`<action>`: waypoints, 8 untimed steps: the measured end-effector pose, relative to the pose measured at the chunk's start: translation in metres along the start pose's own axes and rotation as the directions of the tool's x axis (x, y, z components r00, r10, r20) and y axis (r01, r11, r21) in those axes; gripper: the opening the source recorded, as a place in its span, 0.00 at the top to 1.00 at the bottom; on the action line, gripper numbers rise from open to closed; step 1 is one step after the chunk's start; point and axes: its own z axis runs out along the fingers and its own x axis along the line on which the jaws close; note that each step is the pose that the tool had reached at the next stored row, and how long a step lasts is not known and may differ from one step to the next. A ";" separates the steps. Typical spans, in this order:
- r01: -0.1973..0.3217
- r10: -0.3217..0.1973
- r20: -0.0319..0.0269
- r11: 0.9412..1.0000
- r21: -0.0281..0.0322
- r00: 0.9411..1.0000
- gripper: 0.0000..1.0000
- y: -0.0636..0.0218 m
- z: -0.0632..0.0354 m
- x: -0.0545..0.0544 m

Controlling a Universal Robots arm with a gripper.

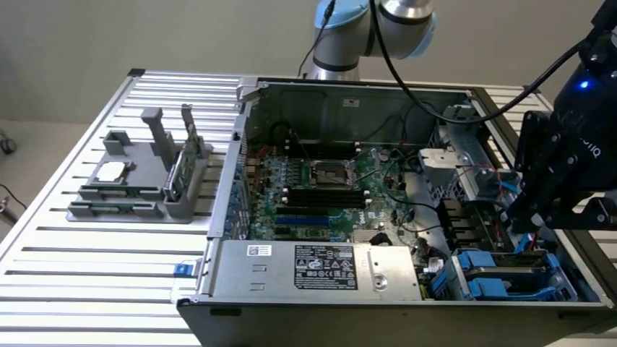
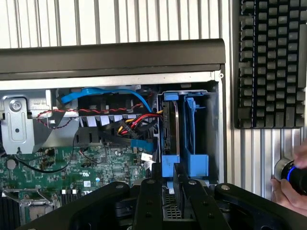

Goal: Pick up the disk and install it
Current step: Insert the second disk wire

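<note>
Wrist view: disk (image 2: 170, 129) edge-on, no legible label.

1. Robotics lab or test bench: slatted aluminium table (image 1: 87, 253), robot arm (image 1: 376, 29) mounted behind.
2. Open computer case (image 1: 386, 217), motherboard (image 1: 318, 188) exposed; grey parts fixture (image 1: 144, 181) alongside.
3. Keyboard (image 2: 271, 62) nearby; a hand (image 2: 292, 184) on a knob.

We see the disk (image 2: 170, 129) edge-on only, its label hidden; the gripper (image 2: 175, 191) is cut off by the frame edge, as is a hand (image 2: 292, 187).
</note>
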 end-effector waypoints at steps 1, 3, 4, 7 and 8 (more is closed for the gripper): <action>0.000 0.000 0.000 1.000 0.000 1.000 0.75 0.0000 0.0000 0.000; 0.000 0.000 0.001 1.000 0.000 1.000 0.75 0.0002 0.0000 0.002; 0.000 0.000 0.001 1.000 0.000 1.000 0.75 0.0013 0.0000 0.002; 0.000 0.000 0.002 1.000 0.000 1.000 0.75 0.0077 0.0004 0.007; 0.000 0.000 0.002 1.000 0.000 1.000 0.75 0.0091 0.0009 0.008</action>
